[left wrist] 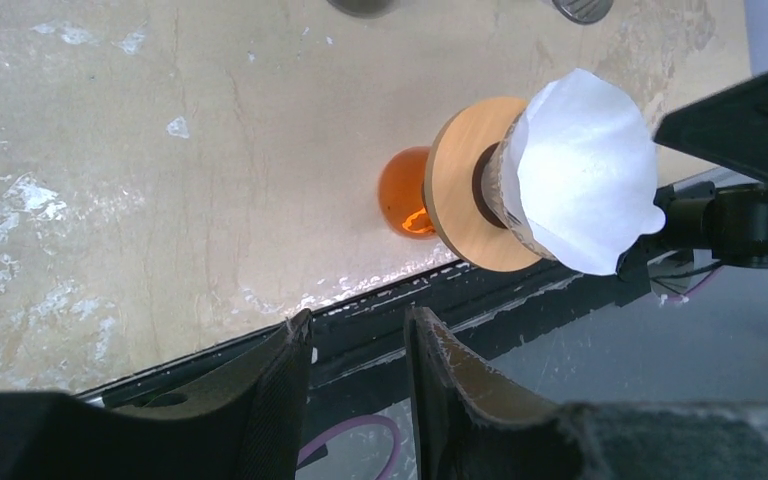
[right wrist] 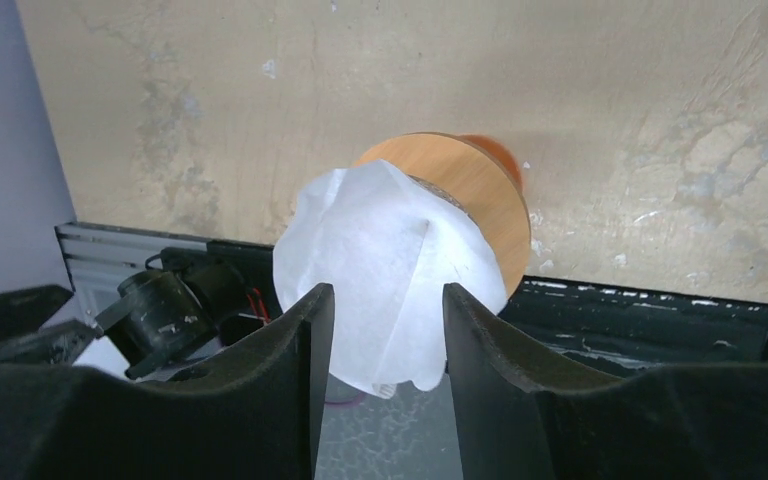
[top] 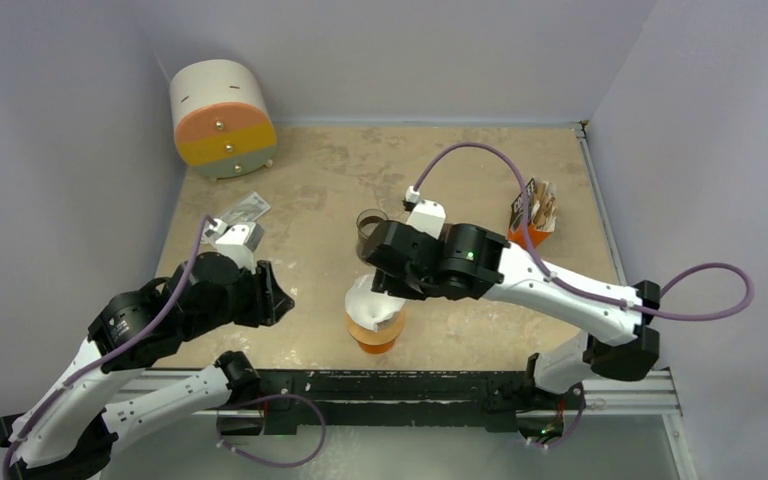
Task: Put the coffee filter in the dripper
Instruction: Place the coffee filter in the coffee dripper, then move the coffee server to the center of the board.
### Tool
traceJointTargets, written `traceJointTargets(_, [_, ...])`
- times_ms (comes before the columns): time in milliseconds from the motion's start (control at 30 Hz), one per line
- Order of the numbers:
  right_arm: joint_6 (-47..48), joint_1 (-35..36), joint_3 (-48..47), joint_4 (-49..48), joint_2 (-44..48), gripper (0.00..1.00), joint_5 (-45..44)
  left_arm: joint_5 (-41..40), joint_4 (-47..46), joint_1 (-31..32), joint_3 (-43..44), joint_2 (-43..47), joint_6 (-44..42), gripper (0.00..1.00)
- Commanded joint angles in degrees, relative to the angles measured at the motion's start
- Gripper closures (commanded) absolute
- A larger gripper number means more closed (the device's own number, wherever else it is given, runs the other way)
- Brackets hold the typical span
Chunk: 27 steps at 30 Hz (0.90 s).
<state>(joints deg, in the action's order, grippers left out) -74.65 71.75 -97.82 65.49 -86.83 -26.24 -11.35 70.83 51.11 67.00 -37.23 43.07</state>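
Robot lab test cell indicated: stone-patterned desk [top: 340,180] enclosed by plain grey walls [top: 410,50], two arms [top: 550,285] bolted to metal rail [top: 660,392], purple cables [top: 717,266] left exposed.

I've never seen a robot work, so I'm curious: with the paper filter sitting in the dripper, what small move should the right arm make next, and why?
Probably draw the right end effector straight back from the filter. The filter sits opened out in the dripper, and the fingers stand apart without pinching it.
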Motion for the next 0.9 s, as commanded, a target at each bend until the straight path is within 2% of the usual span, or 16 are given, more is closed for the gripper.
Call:
traceJointTargets(0, [7.4, 0.4, 3.5, -4.5, 5.4, 0.52, -1.9, -5.0, -2.0, -0.2, 0.1, 0.2, 1.8, 0.62])
traceJointTargets(400, [18.7, 0.3, 19.2, -12.8, 25.9, 0.56, -2.3, -17.0, -2.4, -0.2, 4.2, -3.6, -3.6, 0.43])
traceJointTargets(467, [19.4, 0.3, 22.2, -13.1, 29.1, 0.57, -2.5, -18.8, -2.8, -0.2, 4.4, -4.2, -4.4, 0.37])
traceJointTargets(500, [19.8, 0.3, 23.5, -13.1, 30.4, 0.59, -2.3, -19.6, -3.1, -0.2, 4.4, -4.4, -4.7, 0.31])
traceJointTargets(600, [20.1, 0.3, 27.6, -12.4, 33.6, 0.68, -2.1, -21.5, -4.0, -0.2, 4.1, -4.8, -5.6, 0.24])
traceJointTargets(700, [19.2, 0.3, 31.9, -11.2, 35.8, 0.84, -0.9, -23.1, -4.8, -0.2, 3.7, -4.7, -6.1, 0.21])
traceJointTargets(767, [18.4, 0.3, 34.3, -10.8, 37.0, 0.99, 0.4, -24.1, -4.7, -0.2, 3.5, -4.6, -6.2, 0.19])
traceJointTargets(867, [17.2, 0.3, 38.9, -11.8, 38.5, 1.0, 3.2, -25.7, -4.4, -0.2, 3.2, -4.4, -6.2, 0.19])
